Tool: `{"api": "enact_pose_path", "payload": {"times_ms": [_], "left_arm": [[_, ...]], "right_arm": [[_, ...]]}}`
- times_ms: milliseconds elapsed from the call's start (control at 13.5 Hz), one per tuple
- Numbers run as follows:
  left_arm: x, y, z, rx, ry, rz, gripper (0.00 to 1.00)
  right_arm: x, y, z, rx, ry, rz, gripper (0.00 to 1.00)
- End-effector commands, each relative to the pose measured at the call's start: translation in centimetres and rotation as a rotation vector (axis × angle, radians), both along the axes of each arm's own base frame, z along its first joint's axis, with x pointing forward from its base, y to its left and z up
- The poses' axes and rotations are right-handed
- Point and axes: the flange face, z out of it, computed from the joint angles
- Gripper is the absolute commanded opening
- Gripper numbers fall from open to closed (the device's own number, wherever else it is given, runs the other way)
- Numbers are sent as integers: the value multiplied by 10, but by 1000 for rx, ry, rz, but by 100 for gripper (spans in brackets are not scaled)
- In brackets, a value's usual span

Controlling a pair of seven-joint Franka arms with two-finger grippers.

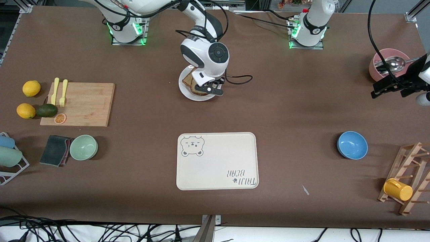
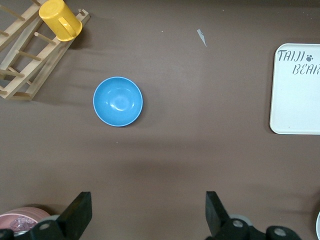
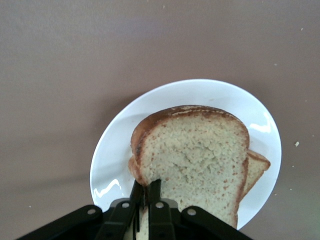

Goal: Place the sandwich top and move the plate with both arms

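Observation:
The white plate (image 1: 183, 91) (image 3: 200, 92) lies at the middle of the table, farther from the front camera than the bear tray. The sandwich top (image 1: 188, 80) (image 3: 200, 155), tan speckled bread with a brown crust, lies over another slice (image 3: 258, 167) on the plate. My right gripper (image 1: 201, 88) (image 3: 147, 187) is shut on the top slice's crust edge. My left gripper (image 1: 375, 92) (image 2: 147, 210) waits open and holds nothing, in the air at the left arm's end of the table, next to the pink bowl.
Cream bear tray (image 1: 217, 161) (image 2: 297, 90) near the front edge. Blue bowl (image 1: 352, 145) (image 2: 118, 101), pink bowl with spoon (image 1: 386, 62) and wooden rack with yellow mug (image 1: 398, 190) toward the left arm's end. Cutting board (image 1: 80, 104), lemons, avocado and green bowl (image 1: 83, 147) toward the right arm's end.

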Motion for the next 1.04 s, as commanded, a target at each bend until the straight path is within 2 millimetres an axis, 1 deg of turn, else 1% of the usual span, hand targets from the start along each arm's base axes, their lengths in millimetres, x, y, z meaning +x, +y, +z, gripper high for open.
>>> {"api": "enact_pose_path", "payload": {"times_ms": [0,74,222,296,370,444,518,666,814,962], "left_arm": [[-1,1,5,-29,3,16,100],[-1,0,5,-29,3,15,100],[-1,0,5,-29,3,15,100],[-1,1,5,-29,3,18,100],[-1,1,5,-29,3,16,100],[-1,1,5,-29,3,18,100],[-1,1,5,-29,3,16,100],[-2,1,5,-29,12,16,100],[-2,0,5,-29,12,15,100],[-3,-2,5,-28,14,11,100]], "right_arm": [[-14,-2,-10,-59,15,2,0],[-20,-4,-17,-86,34,11,0],[-21,-5,-20,-97,43,12,0],[-21,-4,-20,-95,43,11,19],[-18,-3,-16,-86,38,6,56],[-16,0,-10,-76,29,5,81],[-12,1,-4,-66,21,-2,99],[-3,-2,3,-58,11,-7,100],[20,-10,28,-32,-14,-20,100],[48,-26,57,-36,2,3,100]]}}
